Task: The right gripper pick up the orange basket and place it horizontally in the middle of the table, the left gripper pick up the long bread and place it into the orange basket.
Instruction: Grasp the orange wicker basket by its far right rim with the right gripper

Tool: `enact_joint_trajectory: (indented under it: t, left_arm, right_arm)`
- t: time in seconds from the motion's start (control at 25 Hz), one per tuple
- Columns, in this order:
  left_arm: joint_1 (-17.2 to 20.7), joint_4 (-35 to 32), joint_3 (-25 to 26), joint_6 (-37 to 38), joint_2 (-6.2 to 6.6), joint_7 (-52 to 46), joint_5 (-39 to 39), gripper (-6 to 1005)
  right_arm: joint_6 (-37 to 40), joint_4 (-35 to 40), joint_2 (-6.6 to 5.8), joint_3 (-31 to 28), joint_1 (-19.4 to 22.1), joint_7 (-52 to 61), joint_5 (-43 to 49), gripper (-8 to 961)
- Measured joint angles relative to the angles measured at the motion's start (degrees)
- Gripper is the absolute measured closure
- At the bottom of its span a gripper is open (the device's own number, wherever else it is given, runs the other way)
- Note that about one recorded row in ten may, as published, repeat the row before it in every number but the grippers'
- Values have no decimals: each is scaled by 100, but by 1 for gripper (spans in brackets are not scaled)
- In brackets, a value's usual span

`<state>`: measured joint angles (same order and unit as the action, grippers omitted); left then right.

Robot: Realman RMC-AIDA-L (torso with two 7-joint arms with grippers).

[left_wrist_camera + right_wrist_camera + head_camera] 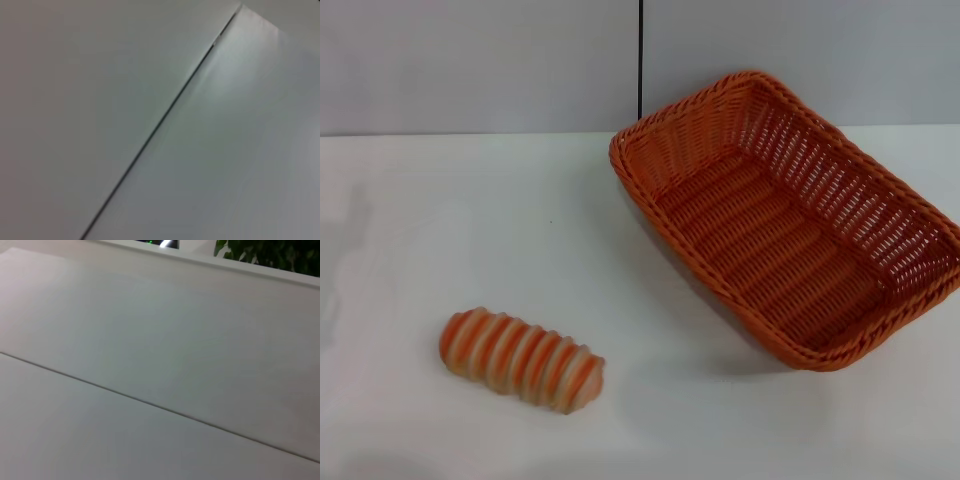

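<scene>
orange basket (790,225): sits on the right side of the bench (440,230), far end near the back edge, skewed diagonally, right end running past the frame edge. Empty. Not yet centred or horizontal.
long bread (522,360): front-left on the bench, lying flat, slightly angled, well apart from the basket.
right tool: not visible in any view. Its wrist camera shows only pale panels with a seam, plus some green leaves in one corner. Can't tell whether the fingers are apart or together.
left tool: also out of view. Its wrist camera shows only a blank surface with a dark seam. Finger state unknown.
task stage: looks like the start; neither item is held.
basket handling: judged light and fairly stiff, woven openwork with some flex. Braided rim is the obvious hold; pinch across the sloped wall at the middle of a long side so it doesn't swing. A one-sided grip will probably make it tilt.
bread handling: judged light, toy-like; hardness can't be read. Ridges should give grip. Take it across the short width, mid-length.
risk: basket dragging or rotating on the smooth bench while being turned.
</scene>
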<state>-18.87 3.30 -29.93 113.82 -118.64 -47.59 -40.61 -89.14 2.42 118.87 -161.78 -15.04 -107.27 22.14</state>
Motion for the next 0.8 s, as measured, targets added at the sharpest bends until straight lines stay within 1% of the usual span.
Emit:
enact_joint_trajectory:
  t: [0.16,0.32,0.36,0.6,0.8]
  left_arm:
    - [52,13,220,0,11,-18,1,236]
    - [100,49,343,-43,7,-83,1,284]
    - [112,51,349,-56,8,-119,1,296]
    - [176,26,315,-93,15,-282,-47,489]
    - [224,-4,196,-110,33,-462,-72,526]
  right_arm:
    - [2,26,11,-22,-3,25,-27,533]
    - [47,224,18,-178,14,131,-53,532]
    - [61,244,20,-190,20,137,-53,532]
    - [87,225,6,-72,121,275,2,533]
    - [85,173,-9,100,181,301,15,532]
